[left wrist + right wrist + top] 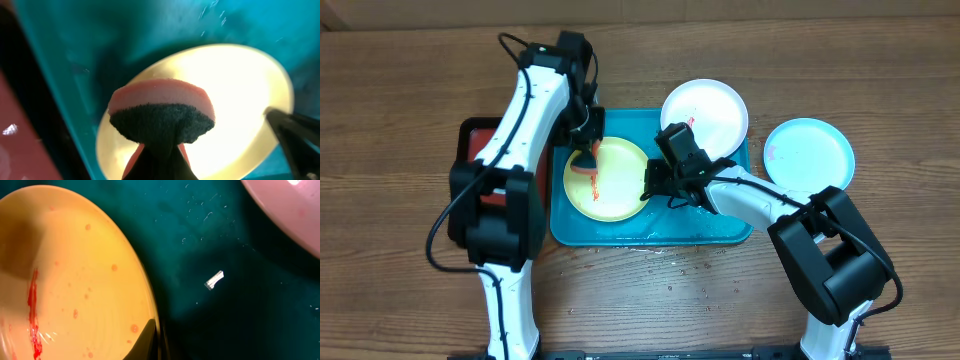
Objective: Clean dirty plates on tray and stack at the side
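The yellow-green plate (610, 180) lies in the turquoise tray (650, 235), streaked with red (32, 310). My left gripper (588, 150) is shut on an orange sponge (161, 112), black pad down, over the plate's left part (240, 100). My right gripper (648, 188) is shut on the plate's right rim (150, 305), one finger inside the rim and one outside. The white plate (705, 115) rests on the tray's far right corner. The pale blue plate (810, 152) sits on the table to the right of the tray.
A red tray with a black rim (470, 140) lies left of the turquoise tray, under my left arm. Water drops (670, 262) dot the table in front of the tray. A small white scrap (214, 280) lies on the tray floor.
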Available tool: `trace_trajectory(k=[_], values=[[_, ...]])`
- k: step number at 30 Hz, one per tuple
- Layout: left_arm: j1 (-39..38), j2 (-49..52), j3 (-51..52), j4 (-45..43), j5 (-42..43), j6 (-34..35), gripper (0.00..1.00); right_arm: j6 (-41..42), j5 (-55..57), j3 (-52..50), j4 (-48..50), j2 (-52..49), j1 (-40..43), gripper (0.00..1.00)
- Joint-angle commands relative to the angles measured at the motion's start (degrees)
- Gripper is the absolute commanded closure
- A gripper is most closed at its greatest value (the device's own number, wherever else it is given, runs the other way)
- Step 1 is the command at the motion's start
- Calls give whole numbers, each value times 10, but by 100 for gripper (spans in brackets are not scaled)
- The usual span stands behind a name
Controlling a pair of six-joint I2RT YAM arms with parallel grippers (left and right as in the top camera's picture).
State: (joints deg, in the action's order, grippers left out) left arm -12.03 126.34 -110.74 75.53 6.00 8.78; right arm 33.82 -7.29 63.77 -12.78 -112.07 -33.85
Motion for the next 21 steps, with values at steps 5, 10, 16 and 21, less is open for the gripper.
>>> trace_trajectory(k=[5,10,16,21], values=[[-8,19,-7,33,-3,-25,95,9,-3,9,-7,-2,2,96],[-9,14,-6,46,-35,10,96,9,-3,9,-10,-2,3,96],[-21,-41,-5,12,-66,34,96,9,-3,9,-20,-2,11,96],[-35,-118,1,-1,-99,40,96,11,-3,9,-22,-2,17,96]])
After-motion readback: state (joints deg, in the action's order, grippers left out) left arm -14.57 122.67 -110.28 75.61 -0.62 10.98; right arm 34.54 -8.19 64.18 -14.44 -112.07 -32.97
